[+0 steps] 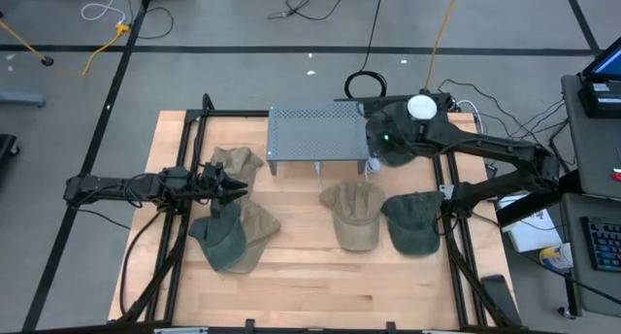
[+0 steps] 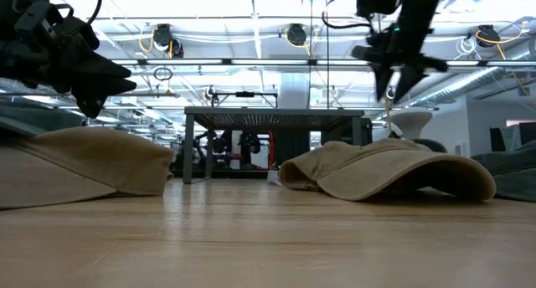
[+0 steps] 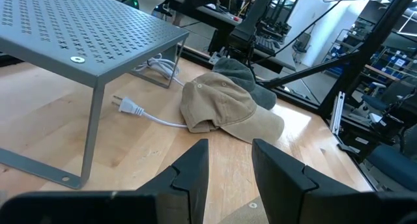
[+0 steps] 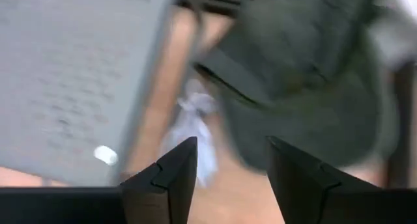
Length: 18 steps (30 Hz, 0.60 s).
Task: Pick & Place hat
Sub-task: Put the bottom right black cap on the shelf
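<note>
- Nearest the low camera: a tan cap (image 2: 75,167) at the left, its cloth slumped flat on the wooden table (image 1: 320,276); a second tan cap (image 1: 354,216) lies mid-table with its brim curved.
- Handling, as a judgement: the caps are light, soft cotton that collapses under a pinch. The crown folds; the brim is the stiffer part and likely the surer place to take hold.
- Other caps: a dark green cap (image 1: 412,223) lies just beside the tan one, a green cap (image 1: 218,242) overlaps a tan cap at the front left, and one tan cap (image 1: 236,162) sits by the rack's left end.
- Rack (image 1: 317,136): perforated grey sheet metal on thin legs, rigid, its top bare.
- Left gripper (image 1: 228,187): fingers parted, nothing between them, above the left caps.
- Right gripper (image 4: 226,164): fingers apart and empty, hanging at the rack's right end over a dark green cap (image 4: 300,74).
</note>
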Tool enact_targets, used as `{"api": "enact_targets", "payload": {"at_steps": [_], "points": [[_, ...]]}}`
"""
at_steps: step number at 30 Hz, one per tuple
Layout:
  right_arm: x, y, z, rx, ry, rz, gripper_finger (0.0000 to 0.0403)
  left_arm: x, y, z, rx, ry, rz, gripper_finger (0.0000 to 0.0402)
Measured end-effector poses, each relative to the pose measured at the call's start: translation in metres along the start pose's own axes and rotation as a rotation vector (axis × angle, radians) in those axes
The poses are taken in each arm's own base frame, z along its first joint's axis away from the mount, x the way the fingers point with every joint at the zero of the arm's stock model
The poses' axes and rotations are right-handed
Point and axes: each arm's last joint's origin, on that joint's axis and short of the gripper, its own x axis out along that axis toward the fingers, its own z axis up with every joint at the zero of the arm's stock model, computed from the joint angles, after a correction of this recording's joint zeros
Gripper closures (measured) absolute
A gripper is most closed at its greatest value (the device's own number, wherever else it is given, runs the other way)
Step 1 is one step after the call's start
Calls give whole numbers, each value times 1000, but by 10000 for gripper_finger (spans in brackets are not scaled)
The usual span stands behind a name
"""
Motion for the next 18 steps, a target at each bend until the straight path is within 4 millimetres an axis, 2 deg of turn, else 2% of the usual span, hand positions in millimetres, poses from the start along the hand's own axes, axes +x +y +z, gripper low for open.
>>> {"api": "enact_targets", "payload": {"at_steps": [4, 8, 18], "points": [[-7, -16, -10, 77, -22, -123, 239, 0, 0, 0, 0, 0, 0, 279], [-9, -28, -16, 123, -45, -137, 232, 0, 0, 0, 0, 0, 0, 279], [16, -60, -48, 181, -35, -195, 200, 0, 0, 0, 0, 0, -1, 279]]}}
